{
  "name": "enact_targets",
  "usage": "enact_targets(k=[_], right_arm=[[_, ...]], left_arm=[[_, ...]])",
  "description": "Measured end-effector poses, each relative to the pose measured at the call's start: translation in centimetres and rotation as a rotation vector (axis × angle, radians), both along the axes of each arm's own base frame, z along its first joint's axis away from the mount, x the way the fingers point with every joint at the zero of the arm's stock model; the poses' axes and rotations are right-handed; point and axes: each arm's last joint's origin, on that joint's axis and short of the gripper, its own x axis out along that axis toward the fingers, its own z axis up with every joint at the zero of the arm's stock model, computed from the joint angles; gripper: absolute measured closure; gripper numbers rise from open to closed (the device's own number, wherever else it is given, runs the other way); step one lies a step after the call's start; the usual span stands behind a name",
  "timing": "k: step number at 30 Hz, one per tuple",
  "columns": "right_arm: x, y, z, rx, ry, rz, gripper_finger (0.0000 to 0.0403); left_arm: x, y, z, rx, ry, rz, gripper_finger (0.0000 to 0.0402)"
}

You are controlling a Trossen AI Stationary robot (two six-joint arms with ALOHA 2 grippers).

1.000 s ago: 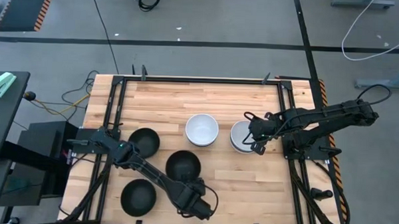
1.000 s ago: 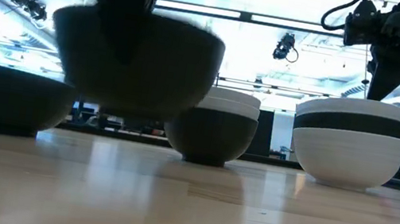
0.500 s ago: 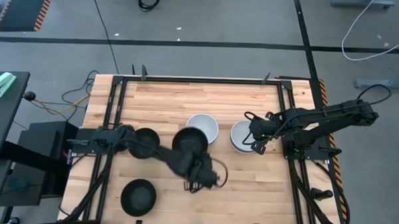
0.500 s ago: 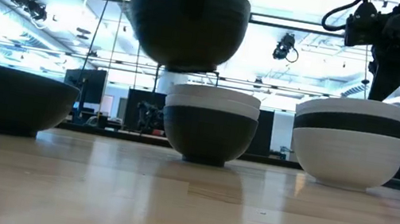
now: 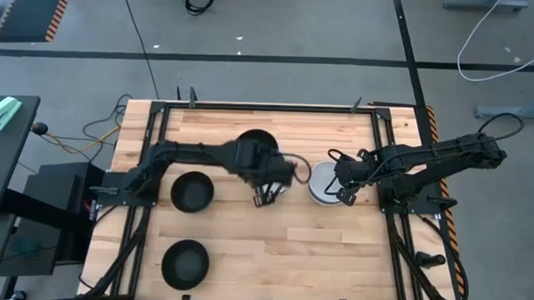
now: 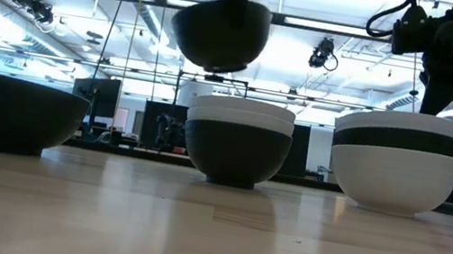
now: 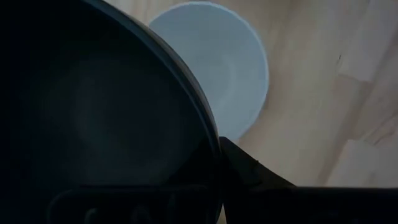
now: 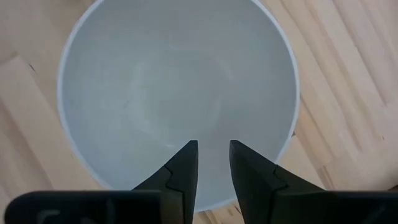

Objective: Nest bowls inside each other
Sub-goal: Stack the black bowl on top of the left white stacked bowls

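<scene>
On the table (image 5: 335,250) two lone black bowls (image 5: 192,191), two stacks; left claw (image 5: 267,187) grips another.

Low view. Black bowl (image 6: 220,33) held in the air, above and slightly left of the centre stack (image 6: 237,141): white bowls nested in a black one. Right: stack (image 6: 396,161) of white, black, white bowls, with a gripper (image 6: 440,83) hanging just above its rim. Left: lone black bowl (image 6: 10,114) on the wooden table (image 6: 209,234).
</scene>
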Motion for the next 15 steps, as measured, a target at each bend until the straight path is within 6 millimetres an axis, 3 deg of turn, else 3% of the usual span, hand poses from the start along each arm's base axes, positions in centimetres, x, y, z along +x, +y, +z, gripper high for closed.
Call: enact_targets(k=[6,15], right_arm=[[0.0,0.0,0.0,0.000,-0.003,0.000,0.0303],[0.0,0.0,0.0,0.000,-0.003,0.000,0.0303]], left_arm=[[1.5,2.8,-0.4,-0.086,-0.068,-0.047,0.0391],[1.8,3.8,-0.8,-0.132,-0.065,-0.041,0.0391]])
